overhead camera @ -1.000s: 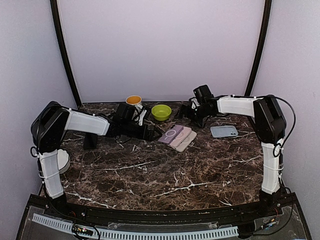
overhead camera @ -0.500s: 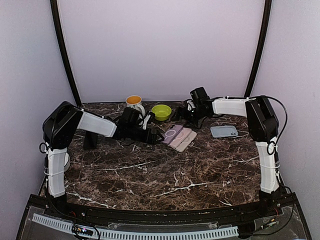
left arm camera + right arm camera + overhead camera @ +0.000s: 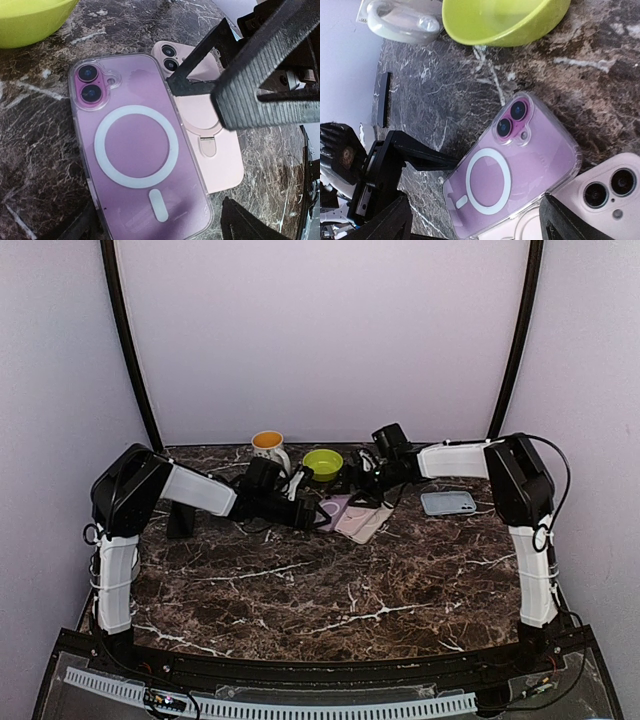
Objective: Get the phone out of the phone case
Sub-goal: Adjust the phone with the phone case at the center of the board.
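Both arms have closed in on the purple phone (image 3: 132, 165), face down in its clear phone case (image 3: 80, 67) at the far middle of the table (image 3: 300, 590), with the left gripper (image 3: 313, 512) and right gripper (image 3: 364, 483) wide-jawed and empty, so the removal is not yet begun.

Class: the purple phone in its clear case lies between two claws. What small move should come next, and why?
Probably lower the left claw over the purple phone's bottom end and close it; it and the right claw stand open, gripping nothing.

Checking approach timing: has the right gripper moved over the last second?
Yes. In the top view the right gripper has shifted left, toward the lime green bowl, and now sits over the stacked phones.
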Motion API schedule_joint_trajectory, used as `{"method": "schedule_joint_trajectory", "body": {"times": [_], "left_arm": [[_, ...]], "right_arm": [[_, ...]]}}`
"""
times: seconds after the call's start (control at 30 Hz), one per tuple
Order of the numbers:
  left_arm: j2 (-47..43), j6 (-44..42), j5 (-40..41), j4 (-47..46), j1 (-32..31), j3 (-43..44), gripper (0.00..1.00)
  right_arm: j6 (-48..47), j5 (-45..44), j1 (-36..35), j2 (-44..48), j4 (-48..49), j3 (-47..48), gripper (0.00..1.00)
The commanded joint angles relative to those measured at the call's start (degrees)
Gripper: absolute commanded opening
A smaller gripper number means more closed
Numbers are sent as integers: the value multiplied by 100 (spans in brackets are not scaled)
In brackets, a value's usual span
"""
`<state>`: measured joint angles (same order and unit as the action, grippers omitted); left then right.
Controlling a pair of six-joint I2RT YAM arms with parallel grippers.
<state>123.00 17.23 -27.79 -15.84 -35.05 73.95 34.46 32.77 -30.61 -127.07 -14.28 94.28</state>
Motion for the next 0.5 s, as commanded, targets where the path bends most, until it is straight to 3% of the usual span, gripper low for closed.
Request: {"method": "schedule_joint_trajectory", "body": {"times": [0.0, 0.27, 0.47], "left_arm": [[-238, -35, 89, -9, -115, -314, 87], [-648, -333, 1812, 840, -445, -442, 89], [-499, -604, 2452, 1297, -678, 6, 91]], "right_arm": [[-120, 473, -235, 11, 240, -217, 89], [-326, 39, -568, 288, -136, -454, 88], [-561, -470, -560, 787, -478, -597, 89]]}}
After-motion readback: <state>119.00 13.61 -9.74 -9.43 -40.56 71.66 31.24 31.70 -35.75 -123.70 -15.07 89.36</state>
